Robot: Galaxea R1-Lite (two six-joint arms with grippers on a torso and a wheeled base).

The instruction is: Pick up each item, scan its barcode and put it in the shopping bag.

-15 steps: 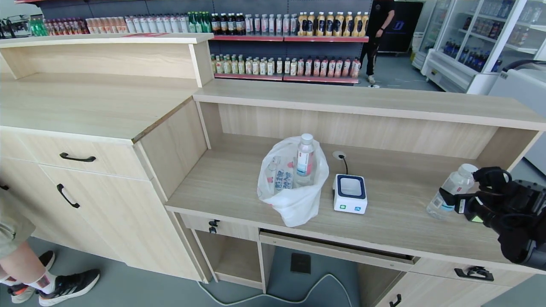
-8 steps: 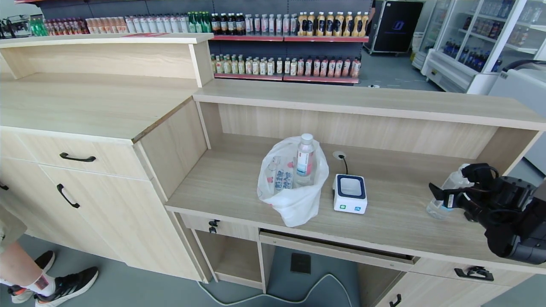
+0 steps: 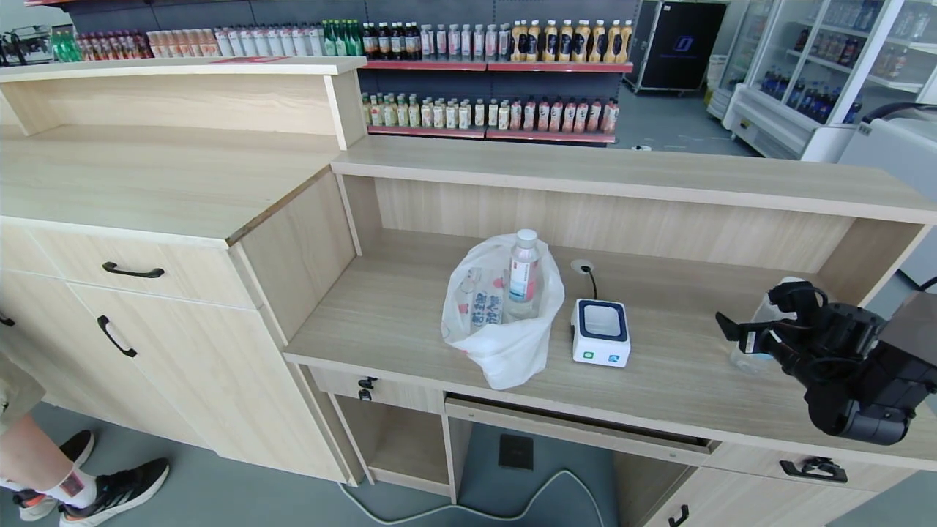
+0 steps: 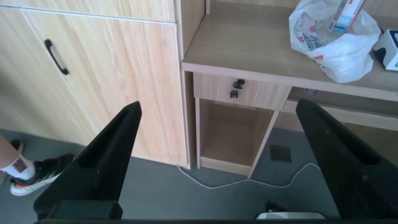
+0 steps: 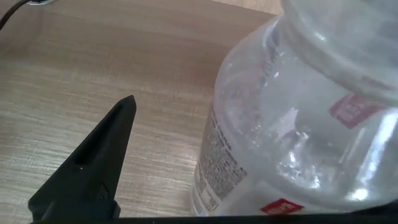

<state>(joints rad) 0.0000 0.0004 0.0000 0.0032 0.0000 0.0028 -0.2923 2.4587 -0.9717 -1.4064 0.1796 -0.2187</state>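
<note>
Wood counter (image 3: 410, 307), drink shelves (image 3: 498, 66) behind; left gripper (image 4: 219, 109) splayed, right gripper (image 3: 755, 323) splayed at bottle (image 5: 292, 124).

our right hand (image 3: 750, 316) is matte black, with a thin finger (image 3: 725, 322) that narrows to a point. a black cable (image 3: 796, 291) loops just above the hand, and behind it sits a rounded dark grey wrist housing (image 3: 864, 421) with a smooth shell. our left hand (image 4: 219, 109) has two flat black wedge fingers (image 4: 99, 168), broad at the base and tapering to the tips.
</note>
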